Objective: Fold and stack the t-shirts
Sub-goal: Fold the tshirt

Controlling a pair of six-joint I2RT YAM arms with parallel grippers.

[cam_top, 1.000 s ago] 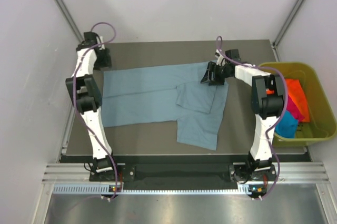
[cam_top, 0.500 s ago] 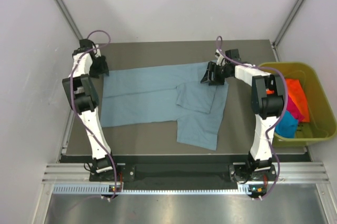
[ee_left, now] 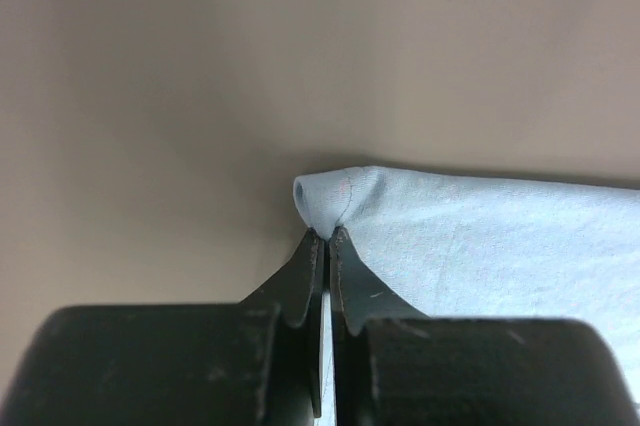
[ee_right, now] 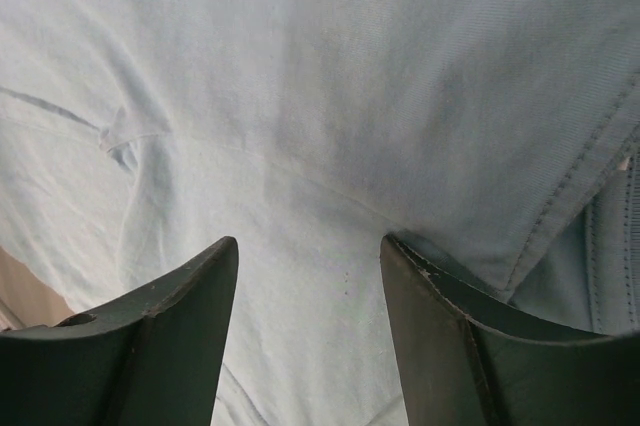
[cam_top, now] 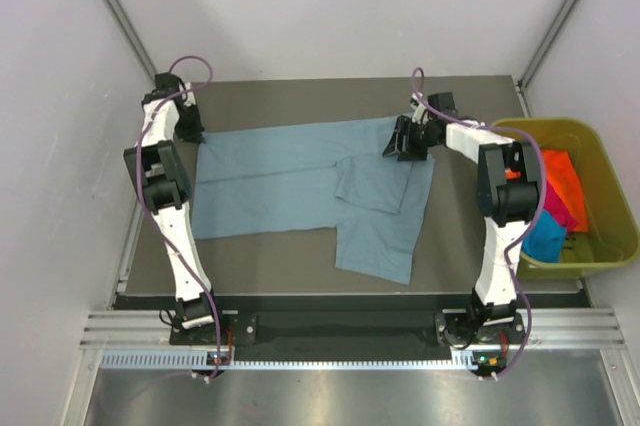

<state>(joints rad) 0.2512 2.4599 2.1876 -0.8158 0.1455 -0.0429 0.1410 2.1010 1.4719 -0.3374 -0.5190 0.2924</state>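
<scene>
A grey-blue t-shirt [cam_top: 290, 181] is spread flat across the dark counter [cam_top: 280, 256], with one flap doubled over on its right half. Its far left corner is pinched by the left pincer [cam_top: 193, 131]. In the left wrist view, the left pincer [ee_left: 327, 236] is seen closed tight, and a small peak of the t-shirt's cloth [ee_left: 480, 236] is gathered just past the tips. The right pincer [cam_top: 400, 141] is held over the far right part of the same shirt. In the right wrist view, the right pincer [ee_right: 308, 246] is seen with its jaws well apart. The cloth [ee_right: 350, 96] lies beyond them and is not gripped, and a stitched hem can be seen at the right. A yellow-green bin [cam_top: 560, 124] is set on the counter at the right. An orange t-shirt [cam_top: 565, 181], a magenta t-shirt [cam_top: 572, 214] and a turquoise t-shirt [cam_top: 545, 236] are heaped in it.
</scene>
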